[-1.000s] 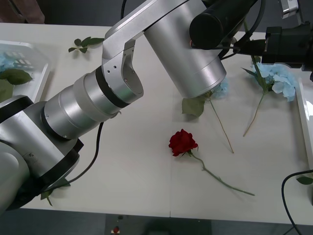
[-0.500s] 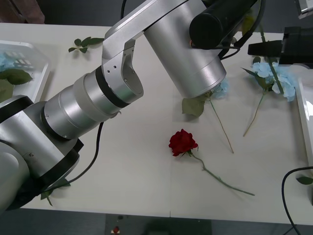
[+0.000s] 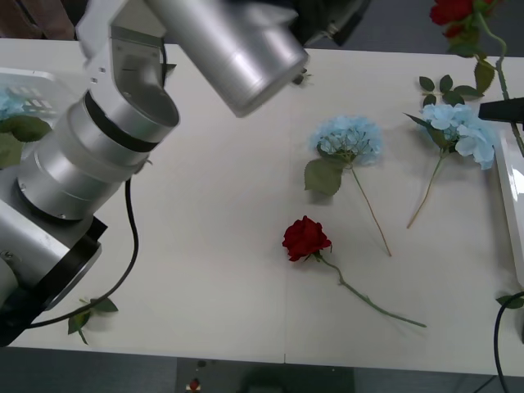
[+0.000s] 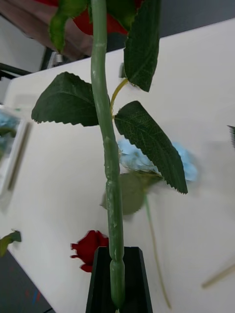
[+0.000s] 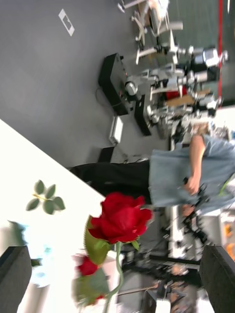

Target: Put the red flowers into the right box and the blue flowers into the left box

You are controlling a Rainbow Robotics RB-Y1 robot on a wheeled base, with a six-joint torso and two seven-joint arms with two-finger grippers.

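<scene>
While the right claw (image 4: pixel 116 286) pinches the green stem of a red rose (image 3: pixel 452 11) and holds it raised by the right box (image 3: pixel 512 209), the left claw (image 5: pixel 117 274) hangs wide open with nothing in it, pointed toward that lifted rose. Another red rose (image 3: pixel 305 237) lies mid-surface (image 3: pixel 205 221), near two blue flowers (image 3: pixel 350 136) further back. The left box (image 3: pixel 57 102) holds blue flowers at the surface's left edge.

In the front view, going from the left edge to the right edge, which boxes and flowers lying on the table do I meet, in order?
left box → red rose on the table → first blue flower → second blue flower → right box
</scene>
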